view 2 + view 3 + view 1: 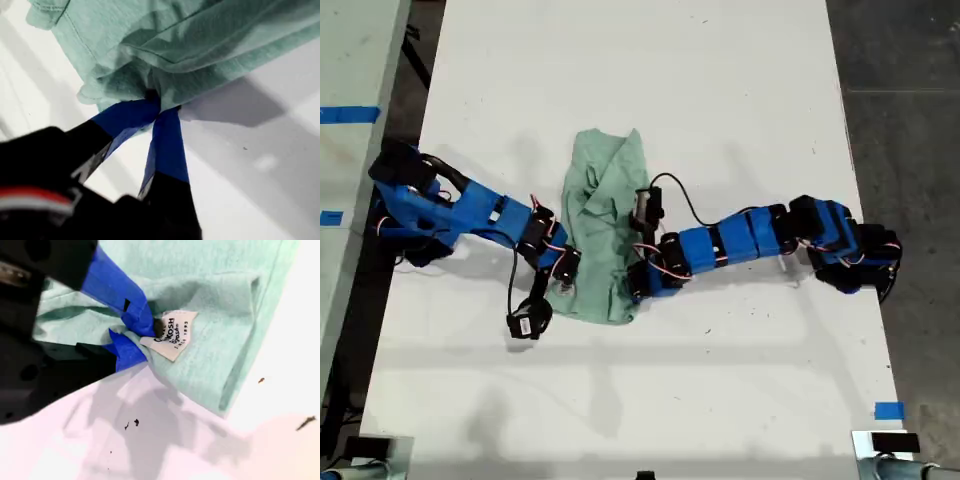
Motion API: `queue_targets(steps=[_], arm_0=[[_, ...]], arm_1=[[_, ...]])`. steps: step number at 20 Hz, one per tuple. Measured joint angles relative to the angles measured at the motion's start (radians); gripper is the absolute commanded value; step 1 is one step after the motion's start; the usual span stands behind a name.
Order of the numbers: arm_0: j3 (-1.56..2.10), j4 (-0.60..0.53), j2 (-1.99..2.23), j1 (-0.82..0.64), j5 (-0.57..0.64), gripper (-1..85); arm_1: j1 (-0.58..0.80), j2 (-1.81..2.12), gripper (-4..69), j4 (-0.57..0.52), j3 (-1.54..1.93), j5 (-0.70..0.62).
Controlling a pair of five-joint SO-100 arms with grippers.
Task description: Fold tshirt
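Mint-green cloth: the tshirt point(605, 225) lies bunched in a narrow strip mid-table point(720, 80), with an arm at each side in the exterior view. My first gripper point(159, 107) is clenched on a gathered edge. My second gripper point(150, 332) pinches the fabric by the neck label point(172, 332), probably to drag a fold over.

A robotics lab: white worktable point(740, 90) marked with blue tape point(888, 410), bare concrete floor point(900, 120) around

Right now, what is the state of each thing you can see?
tshirt: bunched into a narrow strip on the table, pinched at two edges.
My first gripper: shut on the tshirt.
My second gripper: shut on the tshirt beside its label.
Table: white, bare around.
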Motion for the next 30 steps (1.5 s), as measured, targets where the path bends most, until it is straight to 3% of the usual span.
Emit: queue_targets(steps=[8,12,21,29,30], arm_0=[[-0.411,0.272,-0.026,0.032,0.109,0.0],[-0.499,0.328,-0.026,0.014,0.183,0.0],[-0.449,0.449,0.192,-0.337,0.413,0.0],[-0.298,0.434,0.261,-0.638,0.548,0.5],[-0.288,0.417,0.261,-0.661,0.557,11.2]], arm_1=[[-0.069,0.202,-2.1,0.115,0.009,-0.044],[-0.038,0.279,-2.1,0.115,0.011,-0.129],[0.301,0.459,-2.1,0.064,0.135,-0.385],[0.552,0.509,-1.9,-0.120,0.311,-0.494],[0.572,0.511,-0.3,-0.132,0.311,-0.505]])
